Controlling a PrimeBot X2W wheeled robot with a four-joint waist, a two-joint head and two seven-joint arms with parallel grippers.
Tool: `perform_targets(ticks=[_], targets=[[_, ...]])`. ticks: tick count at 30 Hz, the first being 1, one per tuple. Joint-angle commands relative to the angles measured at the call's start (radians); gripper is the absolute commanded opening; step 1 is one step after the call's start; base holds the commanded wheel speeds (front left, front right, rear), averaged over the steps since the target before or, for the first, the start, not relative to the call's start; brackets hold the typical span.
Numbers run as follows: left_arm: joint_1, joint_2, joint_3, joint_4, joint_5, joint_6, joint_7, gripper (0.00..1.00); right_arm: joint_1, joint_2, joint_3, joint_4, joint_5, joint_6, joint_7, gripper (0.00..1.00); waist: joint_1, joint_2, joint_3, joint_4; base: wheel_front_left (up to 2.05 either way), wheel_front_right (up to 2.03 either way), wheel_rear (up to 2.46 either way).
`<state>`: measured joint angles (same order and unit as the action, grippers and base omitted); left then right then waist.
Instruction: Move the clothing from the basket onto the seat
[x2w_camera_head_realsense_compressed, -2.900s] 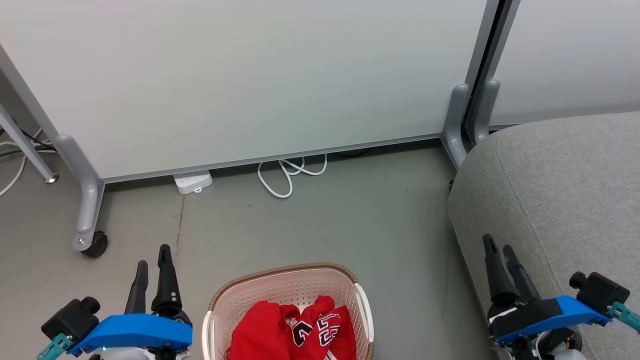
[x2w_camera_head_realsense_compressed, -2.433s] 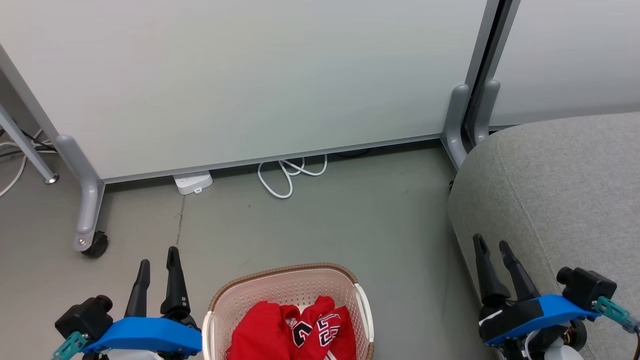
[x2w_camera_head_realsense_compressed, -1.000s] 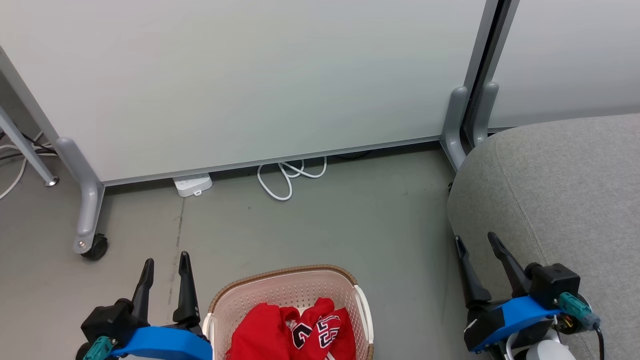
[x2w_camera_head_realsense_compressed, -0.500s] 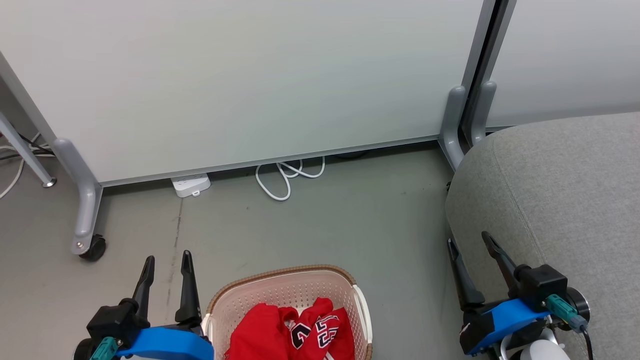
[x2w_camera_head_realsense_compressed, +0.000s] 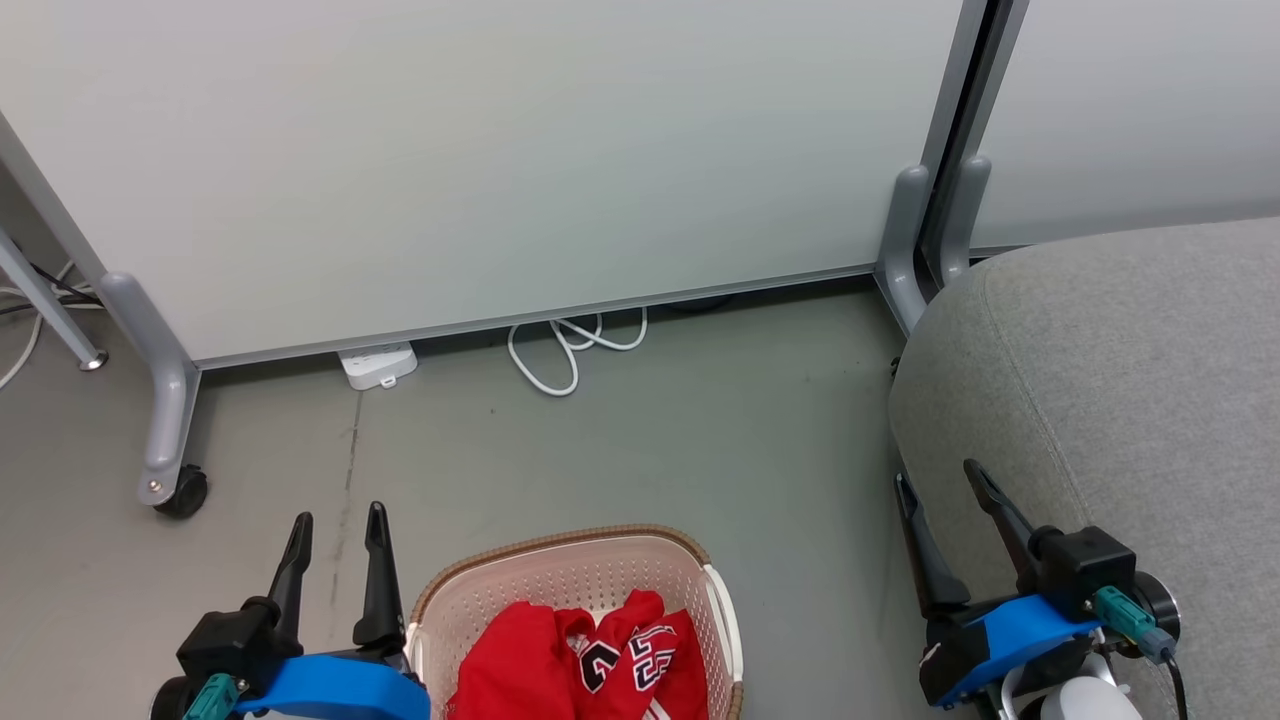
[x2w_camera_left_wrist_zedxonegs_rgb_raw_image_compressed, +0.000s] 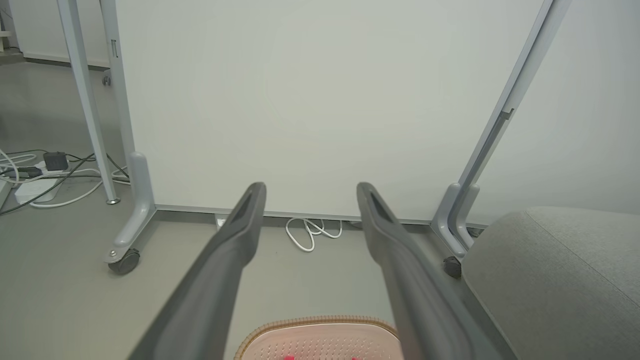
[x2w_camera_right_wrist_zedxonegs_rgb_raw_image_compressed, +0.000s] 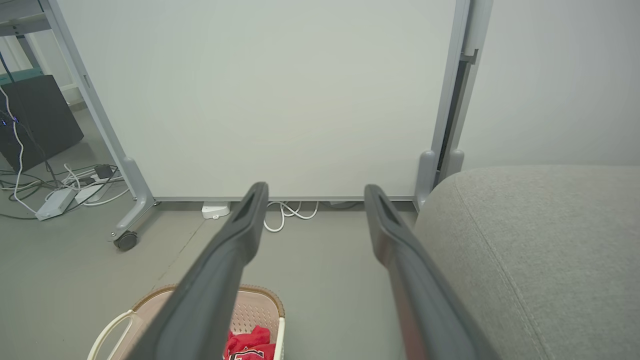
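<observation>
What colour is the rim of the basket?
Brown, with a woven look, around the cream-white basket; the head view shows it best.

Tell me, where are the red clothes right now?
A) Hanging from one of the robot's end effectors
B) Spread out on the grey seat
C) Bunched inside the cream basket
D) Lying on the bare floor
C: the red clothing lies bunched inside the basket, apart from the seat.
</observation>
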<state>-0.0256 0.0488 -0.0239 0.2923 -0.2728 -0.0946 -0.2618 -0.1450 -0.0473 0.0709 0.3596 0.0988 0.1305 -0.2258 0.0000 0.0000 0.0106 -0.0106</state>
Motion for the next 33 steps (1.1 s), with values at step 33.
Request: perform_targets(ticks=[33], targets=[[-0.547, 0.084, -0.184, 0.594, 0.073, -0.019, 0.059, 1.00, -0.303, -0.004, 0.092, -0.170, 0.061, 0.000, -0.036, 1.00, 0.0000, 0.0000, 0.692, -0.196, 0.00, 0.00, 0.00]])
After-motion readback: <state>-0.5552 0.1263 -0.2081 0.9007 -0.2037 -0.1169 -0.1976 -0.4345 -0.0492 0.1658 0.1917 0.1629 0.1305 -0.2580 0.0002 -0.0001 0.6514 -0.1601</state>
